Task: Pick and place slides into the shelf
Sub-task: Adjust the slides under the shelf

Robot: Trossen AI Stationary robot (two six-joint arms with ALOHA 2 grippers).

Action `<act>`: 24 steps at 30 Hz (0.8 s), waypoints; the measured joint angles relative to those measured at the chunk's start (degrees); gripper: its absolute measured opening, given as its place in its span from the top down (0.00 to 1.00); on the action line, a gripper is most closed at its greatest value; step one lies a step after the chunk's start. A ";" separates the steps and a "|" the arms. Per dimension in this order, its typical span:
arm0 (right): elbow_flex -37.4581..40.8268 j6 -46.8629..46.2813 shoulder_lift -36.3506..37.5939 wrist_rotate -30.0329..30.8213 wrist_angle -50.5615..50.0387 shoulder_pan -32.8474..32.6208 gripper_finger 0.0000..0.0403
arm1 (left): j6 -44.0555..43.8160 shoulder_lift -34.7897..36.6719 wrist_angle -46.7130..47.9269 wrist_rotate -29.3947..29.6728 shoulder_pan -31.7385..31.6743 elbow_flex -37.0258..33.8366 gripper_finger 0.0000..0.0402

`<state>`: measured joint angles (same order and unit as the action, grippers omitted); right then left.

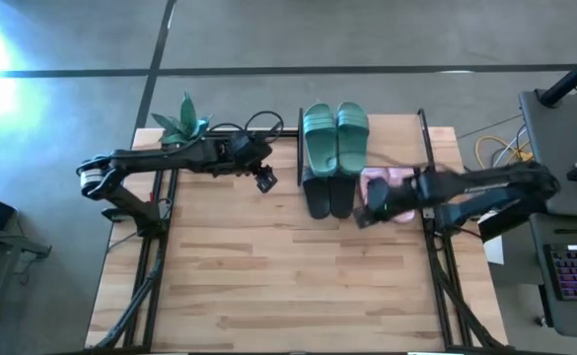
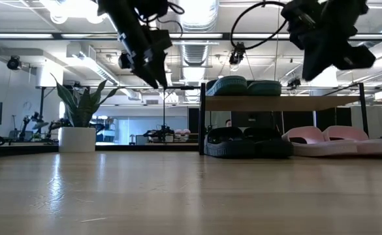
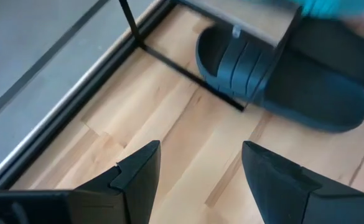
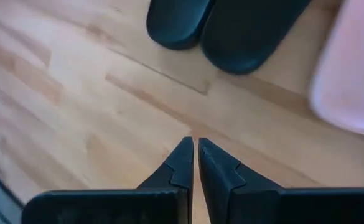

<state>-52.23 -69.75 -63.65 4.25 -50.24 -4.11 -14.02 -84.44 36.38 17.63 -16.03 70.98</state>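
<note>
The shelf (image 1: 424, 133) stands at the table's far edge. The teal-green slides (image 1: 334, 133) lie on its upper board. The black slides (image 1: 327, 195) sit under them on the lower tier, heels sticking out toward the near edge. The pale pink slides (image 2: 334, 138) lie beside the black pair on the lower tier, partly hidden in the high view by my right arm. My left gripper (image 1: 265, 179) hangs open above the table, left of the shelf. My right gripper (image 1: 362, 215) is shut and empty, in the air just near the pink slides (image 4: 350, 74) and black heels (image 4: 225, 31).
A potted plant (image 1: 181, 123) stands at the table's far left corner, behind my left arm. Bare wooden tabletop (image 1: 288, 286) spreads across the near half. A desk with a keyboard (image 1: 576, 276) stands off the table's right side.
</note>
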 joint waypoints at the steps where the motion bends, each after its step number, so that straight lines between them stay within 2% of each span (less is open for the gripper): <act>1: 1.64 -2.90 -0.51 2.28 2.77 -2.33 0.96 | 0.00 -0.47 0.12 -0.02 0.00 -0.34 0.48; 6: 8.72 -17.51 -3.96 19.35 13.48 -12.57 0.96 | 3.89 -1.78 -0.76 0.74 0.42 -1.98 0.48; 8: 10.66 -22.02 -6.44 23.71 16.46 -15.48 0.96 | 6.55 -1.80 -3.05 0.95 0.86 -3.48 0.48; 13: 12.37 -27.37 -15.28 25.45 22.29 -18.29 0.96 | 10.41 -1.67 -6.13 1.10 1.62 -6.14 0.48; 18: 12.35 -26.32 -23.64 25.53 34.00 -18.01 0.96 | 11.89 -1.62 -6.80 1.12 1.53 -8.33 0.48; 24: 12.35 -27.93 -28.45 25.92 42.00 -16.80 0.96 | 11.82 -1.60 -6.90 1.07 1.59 -9.72 0.48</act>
<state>-39.88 -97.68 -92.10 30.17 -8.23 -20.91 -2.20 -86.04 29.48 18.69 -14.44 61.26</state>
